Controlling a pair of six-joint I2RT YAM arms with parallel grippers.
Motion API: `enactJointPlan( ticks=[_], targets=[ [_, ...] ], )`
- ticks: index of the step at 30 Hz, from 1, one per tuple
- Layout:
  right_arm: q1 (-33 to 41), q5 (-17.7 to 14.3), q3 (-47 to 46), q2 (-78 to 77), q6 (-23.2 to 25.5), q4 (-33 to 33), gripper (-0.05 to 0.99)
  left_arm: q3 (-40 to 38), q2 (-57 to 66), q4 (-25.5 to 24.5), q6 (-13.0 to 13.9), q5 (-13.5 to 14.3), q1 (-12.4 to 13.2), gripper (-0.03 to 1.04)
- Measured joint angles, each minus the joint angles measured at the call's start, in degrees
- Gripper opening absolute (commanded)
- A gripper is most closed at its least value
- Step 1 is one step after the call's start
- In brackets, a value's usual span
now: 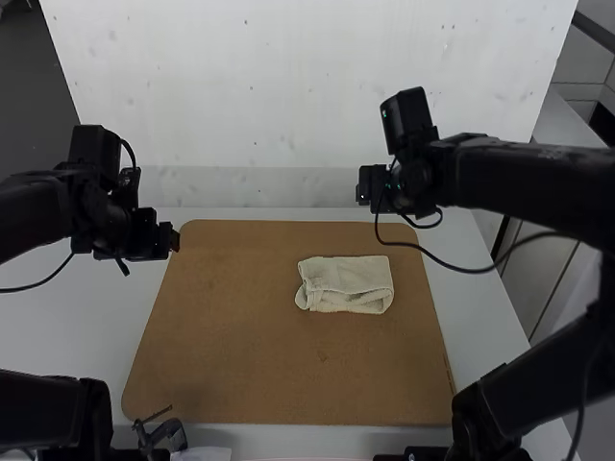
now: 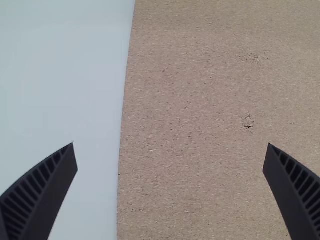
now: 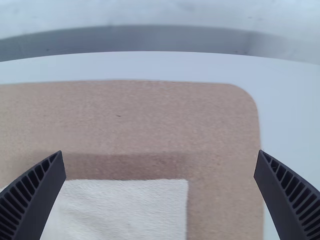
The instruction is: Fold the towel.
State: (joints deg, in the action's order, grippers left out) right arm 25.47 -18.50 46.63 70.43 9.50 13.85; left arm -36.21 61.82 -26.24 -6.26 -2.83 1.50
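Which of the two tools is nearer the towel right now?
The right tool: in the high view it hangs just beyond the towel. The left tool is out by the far left corner of the brown board.

Brown board [image 1: 240,355] — white table [image 1: 77,327] beneath

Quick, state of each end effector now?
Left end effector: open, holding nothing.
Right end effector: open, holding nothing; the folded off-white cloth towel lies ungripped.
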Motion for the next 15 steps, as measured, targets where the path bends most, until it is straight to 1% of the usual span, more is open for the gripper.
enactJointPlan(
  ticks=[2, 7, 11, 15],
  targets=[
    [-2.7, 0.0, -3.8, -5.6, -1.7, -0.9, 0.97, 0.0, 0.0, 0.3, 0.0, 0.0, -0.5, 0.97],
    [-8.5, 0.5, -9.0, -18.9, -4.0, -1.4, 0.97, 0.0, 0.0, 1.9, -0.2, 0.0, -1.1, 0.99],
    [-11.6, 0.6, -13.9, -33.3, -4.9, -1.6, 0.97, 0.0, -1.3, 2.7, -0.2, 0.0, -1.6, 0.99],
    [-13.8, 0.6, -17.8, -45.3, -5.4, 0.3, 0.97, 0.0, -3.2, 3.7, -0.2, 0.2, -1.7, 0.99]
  ],
)
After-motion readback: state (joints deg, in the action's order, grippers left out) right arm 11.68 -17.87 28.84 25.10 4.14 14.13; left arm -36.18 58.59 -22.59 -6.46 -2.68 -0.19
